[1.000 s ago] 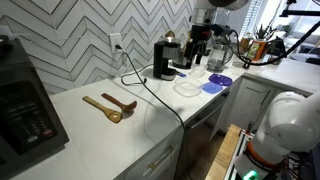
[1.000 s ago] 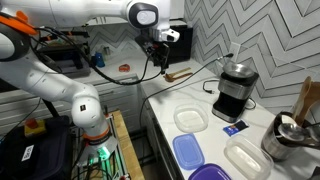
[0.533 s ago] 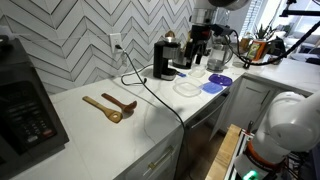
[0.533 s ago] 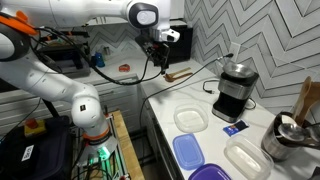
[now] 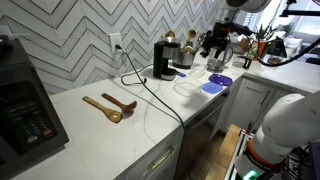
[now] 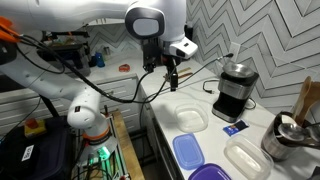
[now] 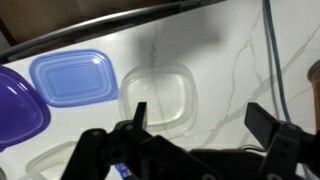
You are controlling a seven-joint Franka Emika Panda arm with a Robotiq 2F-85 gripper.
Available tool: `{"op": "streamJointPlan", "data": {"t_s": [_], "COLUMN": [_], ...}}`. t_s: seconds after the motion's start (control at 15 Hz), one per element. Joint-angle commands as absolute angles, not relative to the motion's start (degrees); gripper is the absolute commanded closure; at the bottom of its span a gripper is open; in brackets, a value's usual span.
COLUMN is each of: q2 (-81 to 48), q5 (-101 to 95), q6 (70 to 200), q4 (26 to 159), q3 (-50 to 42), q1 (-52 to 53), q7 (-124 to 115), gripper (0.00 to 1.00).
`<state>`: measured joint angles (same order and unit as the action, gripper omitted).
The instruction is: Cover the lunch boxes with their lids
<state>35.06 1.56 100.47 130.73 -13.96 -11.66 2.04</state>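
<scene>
Fingers point(image 7: 138, 116) spread wide, empty, arm point(image 6: 150, 22) shifted nearer lunch boxes point(image 7: 157, 97), lids point(image 7: 70, 78) off

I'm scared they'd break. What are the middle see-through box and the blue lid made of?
The box looks like clear plastic: the counter shows through it. The blue lid seems plastic too: smooth, evenly coloured, with a moulded rim.
</scene>
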Motion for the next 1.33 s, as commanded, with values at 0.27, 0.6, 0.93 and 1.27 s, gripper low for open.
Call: {"op": "streamJointPlan", "data": {"t_s": [0.27,0.6,0.93,1.27], "q2": [35.1,34.6,28.6,17.3], "q5": [-1.4,-1.1,-0.5,5.9], "q6": [105.9,103.6,106.7,105.9], "q4": [134.0,131.8,129.1,123.3], "q3": [-24.0,-21.9,-24.5,-31.9], "q1": [-21.3,-20.7,-23.2,-25.0], "q7": [4.5,4.2,-0.6,-1.1], "gripper": [0.00,0.00,0.00,0.00]}}
